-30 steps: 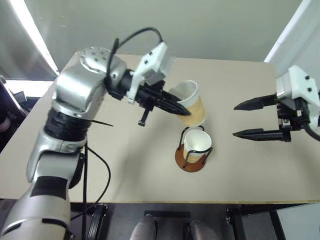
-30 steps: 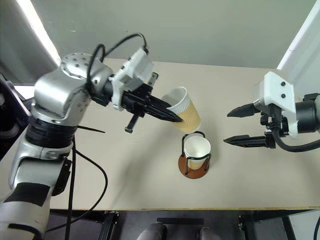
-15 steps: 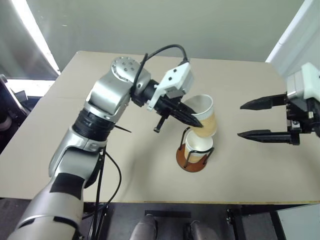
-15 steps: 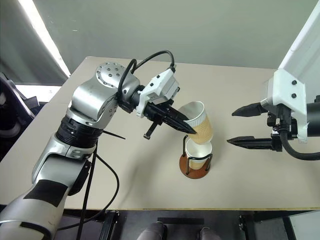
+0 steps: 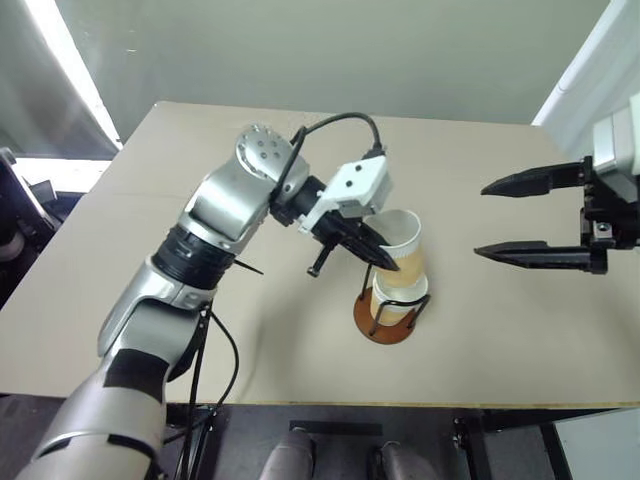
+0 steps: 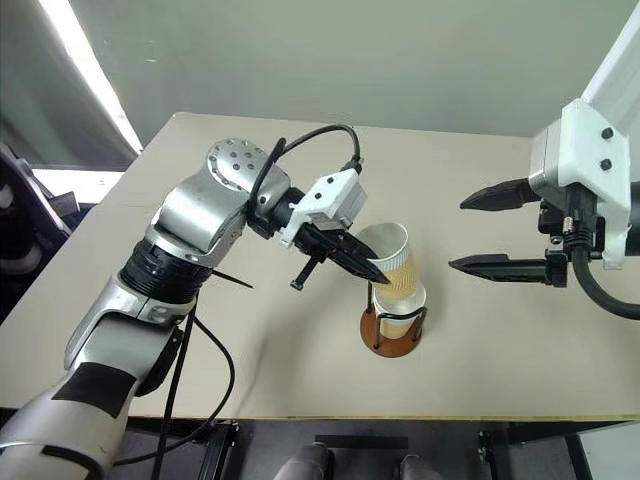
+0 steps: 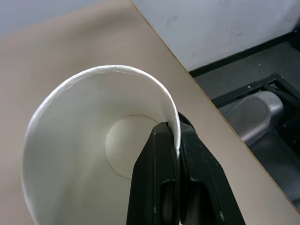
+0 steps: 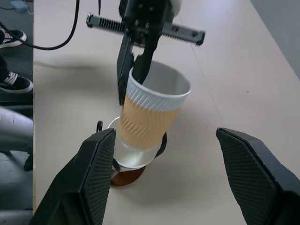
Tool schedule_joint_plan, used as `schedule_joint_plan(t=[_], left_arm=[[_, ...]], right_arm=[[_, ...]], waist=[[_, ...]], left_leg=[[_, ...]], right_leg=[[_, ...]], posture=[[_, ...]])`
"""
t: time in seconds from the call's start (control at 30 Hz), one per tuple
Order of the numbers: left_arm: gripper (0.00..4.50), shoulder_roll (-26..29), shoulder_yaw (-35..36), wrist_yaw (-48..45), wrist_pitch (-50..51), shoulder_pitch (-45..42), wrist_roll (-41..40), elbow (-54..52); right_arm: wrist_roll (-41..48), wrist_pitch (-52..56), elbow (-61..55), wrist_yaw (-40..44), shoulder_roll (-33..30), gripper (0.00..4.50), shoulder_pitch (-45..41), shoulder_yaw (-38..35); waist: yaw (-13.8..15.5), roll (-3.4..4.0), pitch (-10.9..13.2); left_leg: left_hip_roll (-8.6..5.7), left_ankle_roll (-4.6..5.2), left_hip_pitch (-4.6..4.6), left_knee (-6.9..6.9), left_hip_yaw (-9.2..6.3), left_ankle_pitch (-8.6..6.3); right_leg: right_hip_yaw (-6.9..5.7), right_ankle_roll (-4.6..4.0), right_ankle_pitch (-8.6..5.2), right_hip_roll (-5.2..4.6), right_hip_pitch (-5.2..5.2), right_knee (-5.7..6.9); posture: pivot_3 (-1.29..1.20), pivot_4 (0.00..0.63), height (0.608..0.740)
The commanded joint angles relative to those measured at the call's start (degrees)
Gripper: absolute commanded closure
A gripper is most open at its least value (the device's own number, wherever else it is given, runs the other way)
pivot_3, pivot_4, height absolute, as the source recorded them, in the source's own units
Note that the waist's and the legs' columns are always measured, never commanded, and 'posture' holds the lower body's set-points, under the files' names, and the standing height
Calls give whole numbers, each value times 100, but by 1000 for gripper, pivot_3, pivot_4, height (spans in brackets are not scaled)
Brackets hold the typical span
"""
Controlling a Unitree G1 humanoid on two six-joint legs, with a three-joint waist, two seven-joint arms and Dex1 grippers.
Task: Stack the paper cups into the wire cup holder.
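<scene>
left gripper [image 6: 372,272]: jaws pinched tight on the rim of a paper cup [image 6: 394,262], one finger inside, one outside | held cup: tilted, its bottom sits in another cup [image 6: 399,318] in the wire cup holder [image 6: 393,334] | right gripper [image 6: 478,232]: jaws wide apart, empty, off to the side of the cups, above the table [image 6: 500,340]

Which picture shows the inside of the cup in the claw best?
The left wrist view: it looks straight into the held paper cup, down to its white bottom. The eye views and right wrist view show mainly its tan outside, tilted over the wire cup holder.
</scene>
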Motion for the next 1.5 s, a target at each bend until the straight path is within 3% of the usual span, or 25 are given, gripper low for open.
schedule_joint_plan(t=[0.03, 0.27, 0.37, 0.73, 1.03, 1.23, 1.5], left_arm=[[4459, 25, -81, -126, -246, 76, 191, -197], [4459, -57, -234, -34, -518, 236, 465, -116], [3904, -129, -244, 9, -569, 232, 564, -34], [55, -345, 353, 517, -17, 182, 239, -214], [20, 200, 1910, 1699, 1339, 448, -503, -504], [20, 545, 2932, 2910, 1836, 1321, -681, -931], [20, 244, 3801, 4701, 1535, 2563, -450, -1378]], right_arm=[[-14, -121, 52, -43, -76, 1006, -92, -41], [-89, -203, 73, -20, -111, 1006, -29, 0], [-121, -236, 83, -7, -130, 1006, 12, -1], [-262, -436, 127, -6, -93, 1006, 192, 40], [-586, -916, 472, -56, 329, 1006, 39, 456], [-995, -1196, 1121, -398, 1041, 1006, -18, 746], [-1740, -1839, 2668, -1132, 2318, 1006, -134, 853]], waist=[[1, 1, 0], [7, 1, 0], [10, 1, 0], [22, 1, -1], [5, 5, -3], [-8, 6, -4], [-20, 7, -3]], left_leg=[[0, 1, 0, 2, 0, -1], [-2, 6, -5, 15, 0, -3], [-2, 6, -6, 16, 1, -4], [-3, 6, -7, 18, 2, -4], [-2, 6, 0, 18, 8, -3], [-3, 6, 11, 24, 10, -2], [-4, 7, 39, 21, 13, 2]], right_leg=[[0, 1, 0, 0, 0, 0], [1, 5, 3, -1, 0, 3], [1, 6, 3, -1, 1, 3], [1, 7, 4, -2, 0, 6], [3, 8, 4, -1, -1, 10], [5, 9, 4, 0, 6, 12], [7, 8, 5, 0, 25, 16]], posture=[[0, 150, 740], [0, 150, 740], [0, 150, 740], [0, 150, 740], [0, 150, 740], [0, 150, 740], [0, 150, 740]])
